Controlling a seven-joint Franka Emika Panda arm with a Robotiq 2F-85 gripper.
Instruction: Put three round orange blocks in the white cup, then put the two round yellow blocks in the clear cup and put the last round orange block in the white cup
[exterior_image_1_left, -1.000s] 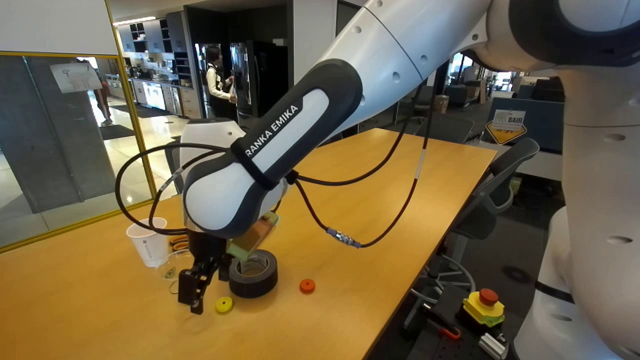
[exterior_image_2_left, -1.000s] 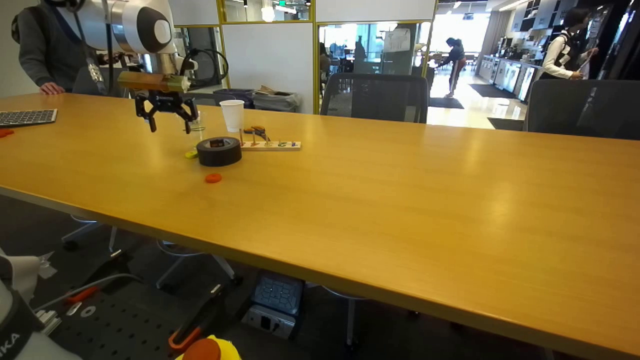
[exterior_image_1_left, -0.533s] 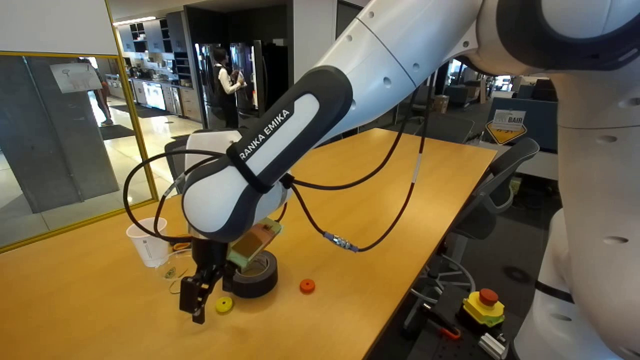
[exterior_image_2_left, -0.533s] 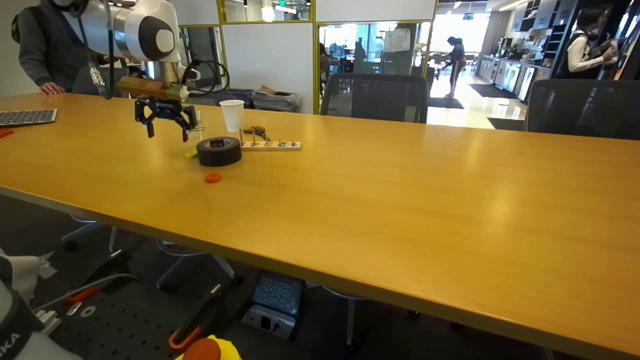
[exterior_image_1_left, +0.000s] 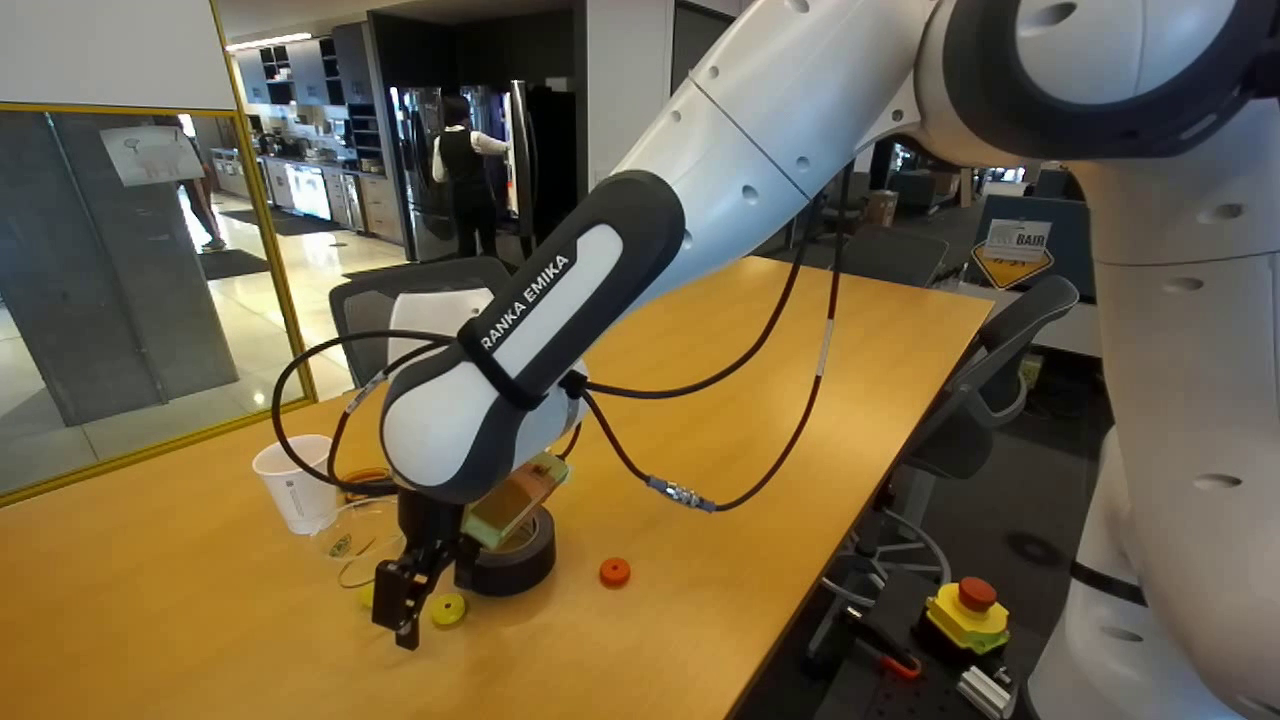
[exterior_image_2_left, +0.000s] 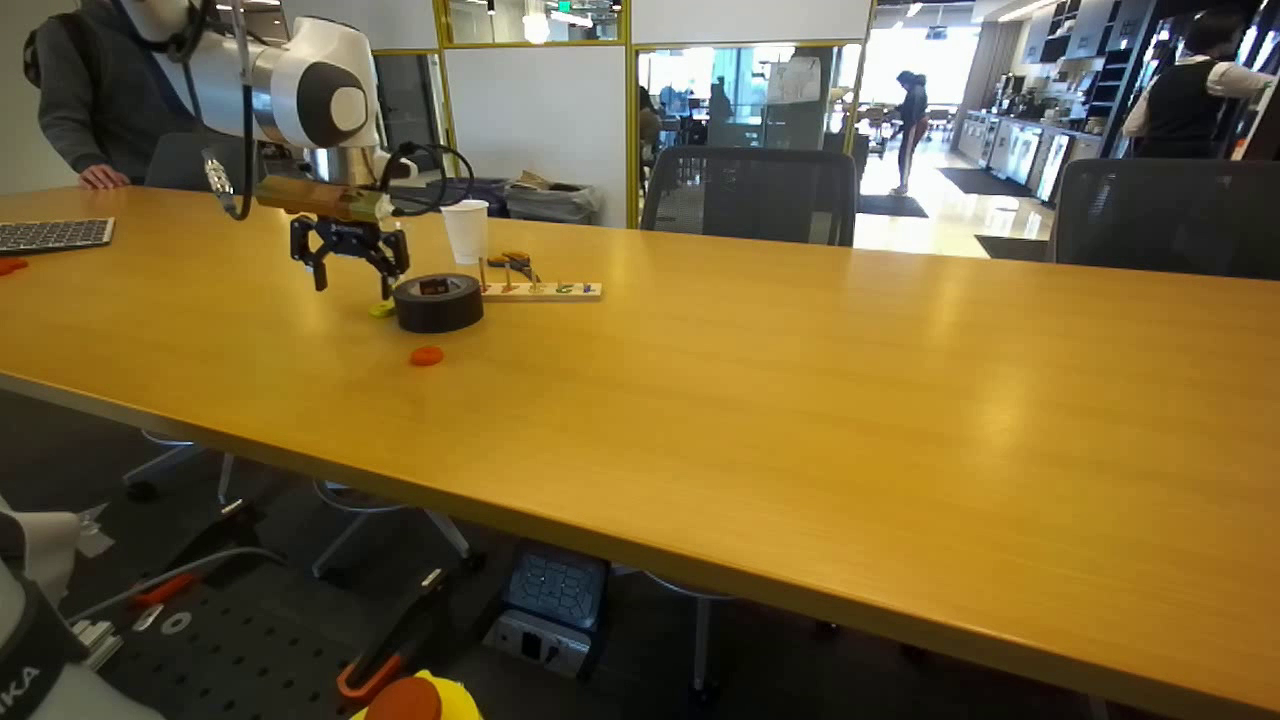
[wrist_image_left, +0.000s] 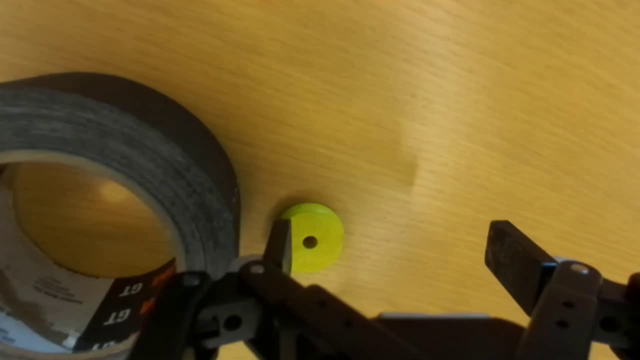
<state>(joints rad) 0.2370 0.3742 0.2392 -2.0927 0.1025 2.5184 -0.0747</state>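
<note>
Yellow blocks (exterior_image_1_left: 449, 611) and, nearer the robot-side edge of the surface (exterior_image_1_left: 600, 660), one orange block (exterior_image_1_left: 614, 573) seem unplaced, the white cup (exterior_image_1_left: 297, 495) hiding whatever is done, the hand (wrist_image_left: 395, 245) spread.

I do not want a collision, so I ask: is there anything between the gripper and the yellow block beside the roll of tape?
Nothing visible stands between the open gripper and the round yellow block. The black tape roll lies close beside it, so the finger overlapping the block in the wrist view might brush the roll.
</note>
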